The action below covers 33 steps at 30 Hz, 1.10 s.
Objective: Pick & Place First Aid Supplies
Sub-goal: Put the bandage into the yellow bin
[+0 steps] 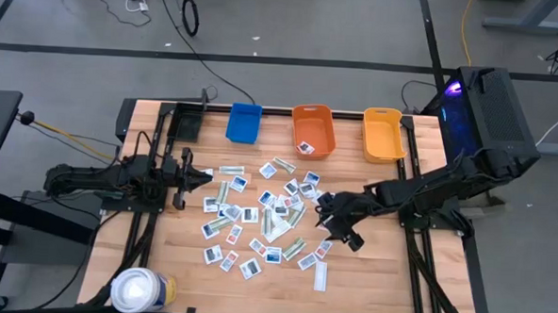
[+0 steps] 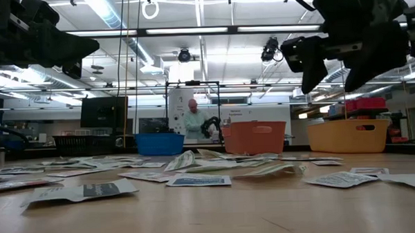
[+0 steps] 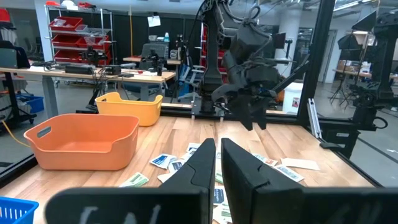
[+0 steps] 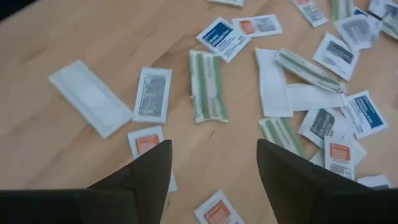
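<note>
The wooden table (image 1: 368, 283) carries four bins along its far edge, black bin, blue bin (image 1: 244, 123), orange bin (image 1: 313, 130) and yellow bin (image 1: 383, 135), probably set there as sorting targets; one packet already lies in the orange one. A large white-lidded tub (image 1: 141, 290) stands at the near left corner, out of the way. The first aid supplies (image 1: 262, 217) lie scattered flat across the table's middle, unsorted. The right gripper (image 1: 336, 225) hangs just above their right side, jaws spread and empty, seemingly choosing a packet. The left gripper (image 1: 201, 178) waits near the left edge, jaws pressed together, holding nothing. No print on the packets is readable.
</note>
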Tool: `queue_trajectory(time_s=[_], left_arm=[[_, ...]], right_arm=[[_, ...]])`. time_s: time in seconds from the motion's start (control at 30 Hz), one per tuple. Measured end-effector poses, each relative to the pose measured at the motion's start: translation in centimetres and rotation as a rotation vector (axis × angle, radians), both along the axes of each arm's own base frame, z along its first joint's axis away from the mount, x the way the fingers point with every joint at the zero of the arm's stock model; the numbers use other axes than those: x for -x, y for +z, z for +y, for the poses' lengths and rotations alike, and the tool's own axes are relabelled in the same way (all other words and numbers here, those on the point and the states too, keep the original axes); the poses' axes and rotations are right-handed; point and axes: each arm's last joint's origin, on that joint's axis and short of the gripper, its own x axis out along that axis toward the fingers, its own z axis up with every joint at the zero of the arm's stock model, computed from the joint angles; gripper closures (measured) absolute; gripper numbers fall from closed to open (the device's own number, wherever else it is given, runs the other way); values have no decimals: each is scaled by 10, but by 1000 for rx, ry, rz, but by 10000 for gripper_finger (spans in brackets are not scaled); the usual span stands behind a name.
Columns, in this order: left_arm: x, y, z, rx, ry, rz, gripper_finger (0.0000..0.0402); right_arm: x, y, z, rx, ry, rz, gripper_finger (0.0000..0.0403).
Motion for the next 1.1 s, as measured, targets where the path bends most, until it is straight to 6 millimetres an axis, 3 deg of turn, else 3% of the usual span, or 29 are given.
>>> queue_trajectory(time_s=[0.3,0.53,0.9,1.1], left_arm=[[0,0,0,0,0,0,369],[0,0,0,0,0,0,369],[0,0,0,0,0,0,369],[0,0,0,0,0,0,369]], right_arm=[[-13,-12,13,14,31,66,167],[-10,-21,32,29,104,97,167],[8,-21,72,236,533,-57,167],[7,-20,80,341,525,-137,167]])
